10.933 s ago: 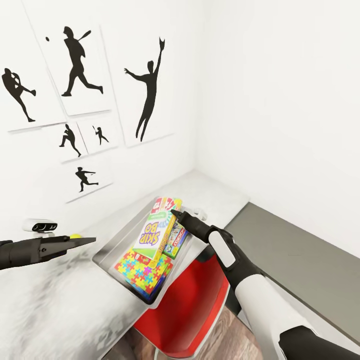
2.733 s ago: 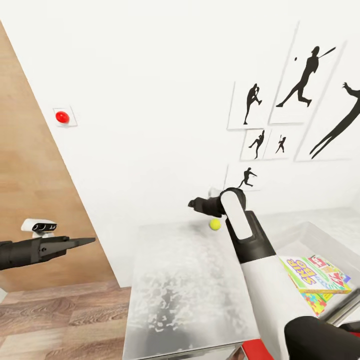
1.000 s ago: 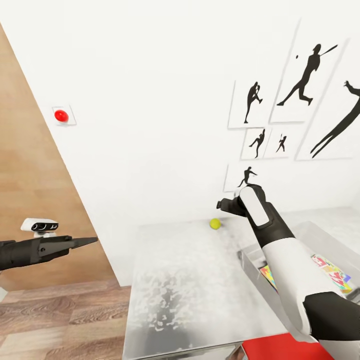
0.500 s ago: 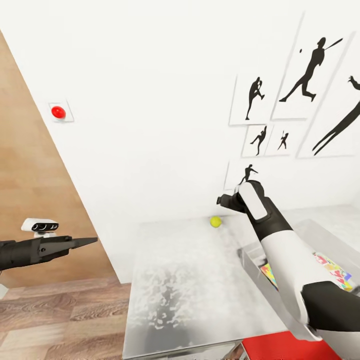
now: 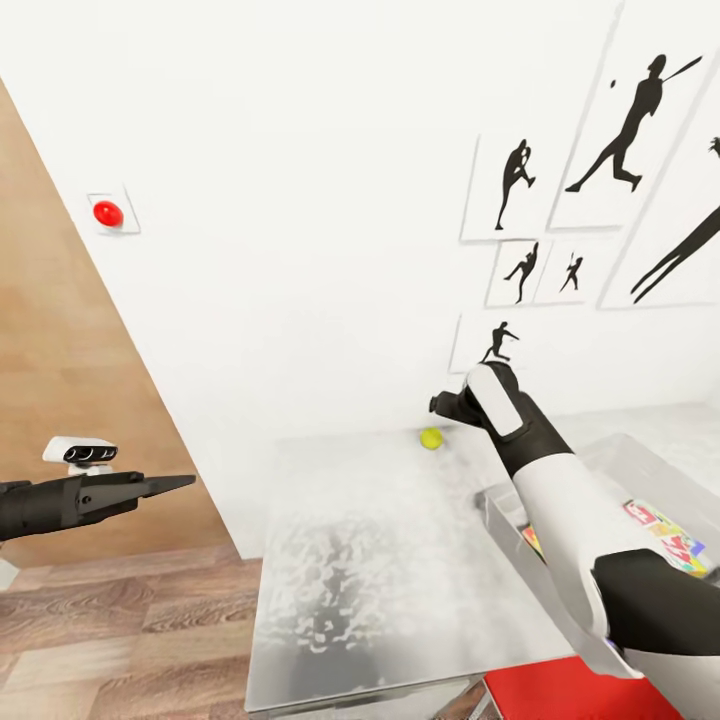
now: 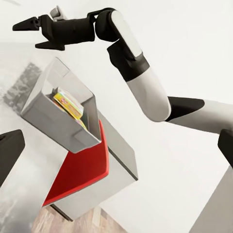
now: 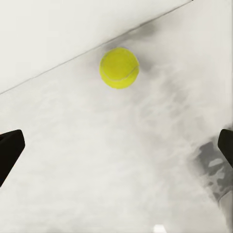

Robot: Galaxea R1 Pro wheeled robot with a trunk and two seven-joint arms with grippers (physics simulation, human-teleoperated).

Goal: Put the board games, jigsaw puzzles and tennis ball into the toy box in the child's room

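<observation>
The tennis ball [image 5: 431,438] [image 7: 119,67], small and yellow-green, rests on the table [image 5: 350,540] close to the wall. My right gripper [image 5: 440,405] [image 7: 116,145] [image 6: 29,35] hovers just above and short of it, open, with the ball ahead between the fingertips and untouched. The toy box [image 5: 640,465] [image 6: 58,116] stands on the table to the right, with colourful board games [image 5: 668,535] [image 6: 68,104] inside; my right arm hides part of them. My left gripper [image 5: 170,485] [image 6: 116,145] hangs open and empty off the table's left end. The bed is out of view.
A red chair [image 5: 560,695] [image 6: 77,174] sits under the table's near edge. A red wall button [image 5: 107,212] and a wood panel [image 5: 50,350] are at the left. Black silhouette pictures [image 5: 640,120] hang above the table. Wood floor [image 5: 100,620] lies left of the table.
The camera has shifted a little. The right gripper, which had drawn back from the ball, now sits slightly closer above it. The left arm has not moved.
</observation>
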